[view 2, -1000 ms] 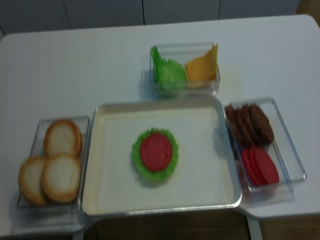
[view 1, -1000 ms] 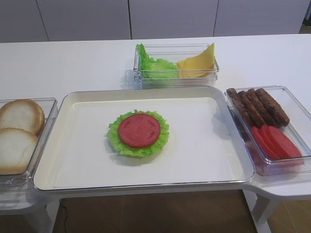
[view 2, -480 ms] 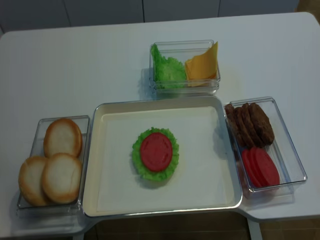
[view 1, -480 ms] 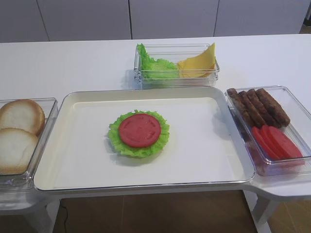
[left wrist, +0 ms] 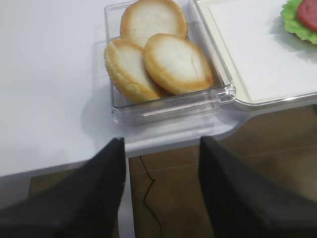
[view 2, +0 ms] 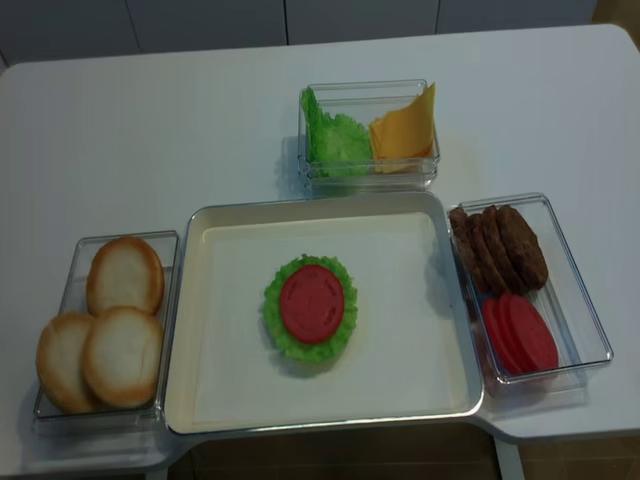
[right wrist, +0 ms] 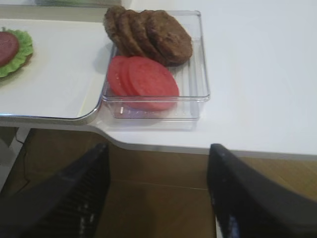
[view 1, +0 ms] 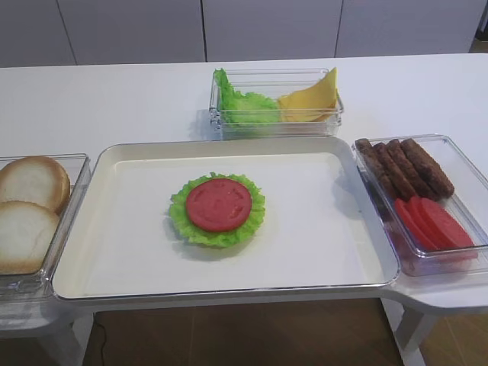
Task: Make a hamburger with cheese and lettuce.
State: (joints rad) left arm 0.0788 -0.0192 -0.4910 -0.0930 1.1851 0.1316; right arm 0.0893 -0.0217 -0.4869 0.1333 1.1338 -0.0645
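The hamburger (view 1: 218, 208) (view 2: 311, 309) is a low stack on the cream tray (view 1: 320, 229): a frilly green lettuce base with a red tomato slice on top. Its edge shows in the right wrist view (right wrist: 14, 51) and the left wrist view (left wrist: 300, 18). Spare lettuce (view 1: 242, 104) (view 2: 335, 138) and yellow-orange cheese slices (view 1: 313, 97) (view 2: 405, 130) stand in a clear box behind the tray. My right gripper (right wrist: 158, 198) is open and empty, off the table's front edge below the patty box. My left gripper (left wrist: 161, 191) is open and empty, off the front edge below the bun box.
A clear box at the left holds three bun halves (left wrist: 158, 57) (view 2: 105, 320). A clear box at the right holds brown patties (right wrist: 148, 32) (view 1: 404, 164) and tomato slices (right wrist: 143, 77) (view 1: 431, 221). The brown floor shows below the table's front edge.
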